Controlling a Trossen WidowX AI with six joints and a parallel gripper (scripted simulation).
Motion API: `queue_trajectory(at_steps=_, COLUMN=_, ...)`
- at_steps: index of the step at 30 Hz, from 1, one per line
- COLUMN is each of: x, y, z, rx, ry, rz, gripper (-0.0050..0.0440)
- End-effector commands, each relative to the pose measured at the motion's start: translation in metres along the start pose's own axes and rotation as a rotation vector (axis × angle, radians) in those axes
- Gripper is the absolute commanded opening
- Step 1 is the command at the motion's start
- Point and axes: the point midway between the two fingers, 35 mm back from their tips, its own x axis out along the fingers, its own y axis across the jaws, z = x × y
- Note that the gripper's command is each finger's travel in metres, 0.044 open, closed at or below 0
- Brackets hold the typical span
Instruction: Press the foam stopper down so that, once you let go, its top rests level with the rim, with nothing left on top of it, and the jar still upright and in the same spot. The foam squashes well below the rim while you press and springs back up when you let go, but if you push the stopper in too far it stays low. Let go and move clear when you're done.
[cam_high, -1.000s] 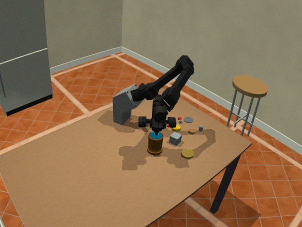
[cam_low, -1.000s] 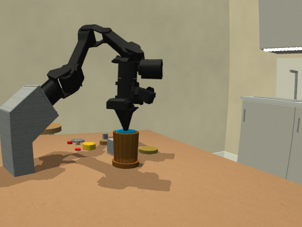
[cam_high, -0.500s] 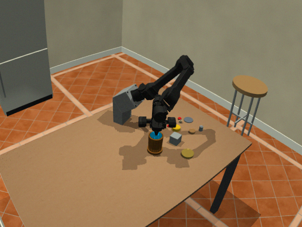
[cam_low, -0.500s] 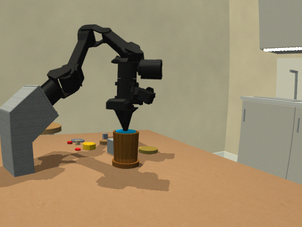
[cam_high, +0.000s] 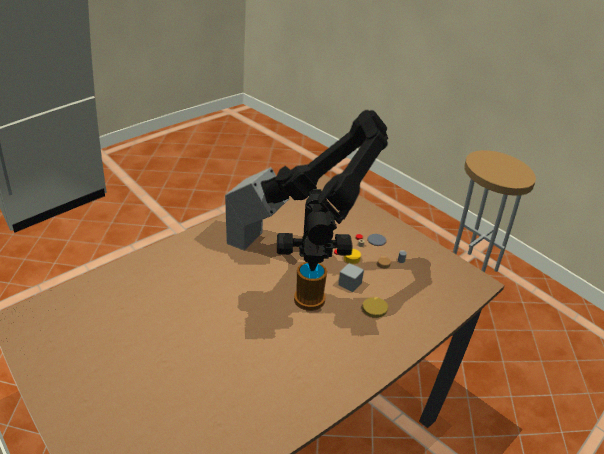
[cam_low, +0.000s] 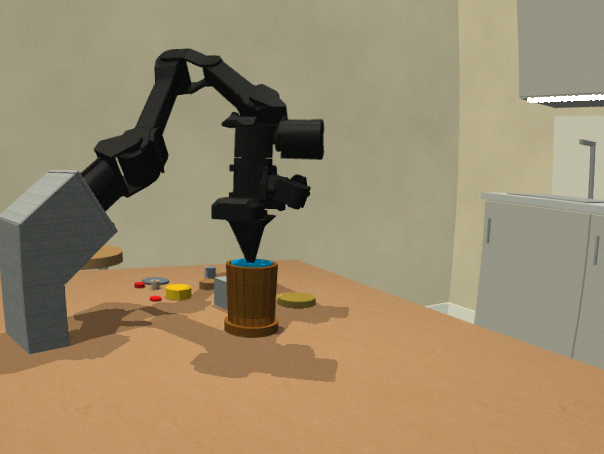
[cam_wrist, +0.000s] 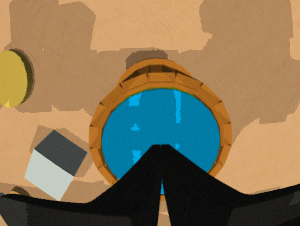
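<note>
A brown ribbed wooden jar (cam_high: 310, 289) (cam_low: 251, 297) stands upright on the table. A blue foam stopper (cam_low: 251, 264) (cam_wrist: 161, 136) (cam_high: 314, 272) fills its mouth, its top about level with the rim. My gripper (cam_low: 249, 258) (cam_high: 311, 264) (cam_wrist: 160, 152) points straight down over the jar, shut and empty, and its closed tip touches the stopper's top near the middle. Nothing else lies on the stopper.
A grey cube (cam_high: 351, 277) stands just right of the jar. An olive disc (cam_high: 375, 306), a yellow disc (cam_high: 353, 256), a tan disc (cam_high: 384, 261), a grey disc (cam_high: 377, 239), small red pieces and a small grey cylinder (cam_high: 402, 256) lie behind. The grey arm base (cam_high: 244, 215) is at the left.
</note>
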Motion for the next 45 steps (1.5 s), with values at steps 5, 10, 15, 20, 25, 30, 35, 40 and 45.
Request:
queue_trajectory(at_steps=5, x=-0.0005, y=0.0004, z=0.0003, rx=-0.004, ry=-0.006, rz=-0.004, gripper=0.0000)
queue_trajectory(at_steps=10, x=-0.0001, y=0.0004, z=-0.0001, rx=-0.004, ry=-0.006, rz=-0.004, gripper=0.0000)
queue_trajectory(at_steps=15, x=0.0003, y=0.0003, z=-0.0004, rx=-0.004, ry=-0.006, rz=-0.004, gripper=0.0000)
queue_trajectory(at_steps=20, x=0.0007, y=0.0002, z=-0.0006, rx=-0.004, ry=-0.006, rz=-0.004, gripper=0.0000)
queue_trajectory(at_steps=25, x=0.0010, y=0.0002, z=-0.0008, rx=-0.004, ry=-0.006, rz=-0.004, gripper=0.0000)
queue_trajectory(at_steps=30, x=0.0014, y=0.0002, z=-0.0010, rx=-0.004, ry=-0.006, rz=-0.004, gripper=0.0000)
queue_trajectory(at_steps=35, x=0.0019, y=0.0001, z=-0.0012, rx=-0.004, ry=-0.006, rz=-0.004, gripper=0.0000)
queue_trajectory(at_steps=40, x=0.0021, y=0.0001, z=-0.0012, rx=-0.004, ry=-0.006, rz=-0.004, gripper=0.0000)
queue_trajectory(at_steps=45, x=0.0025, y=0.0001, z=-0.0013, rx=-0.005, ry=-0.006, rz=-0.004, gripper=0.0000)
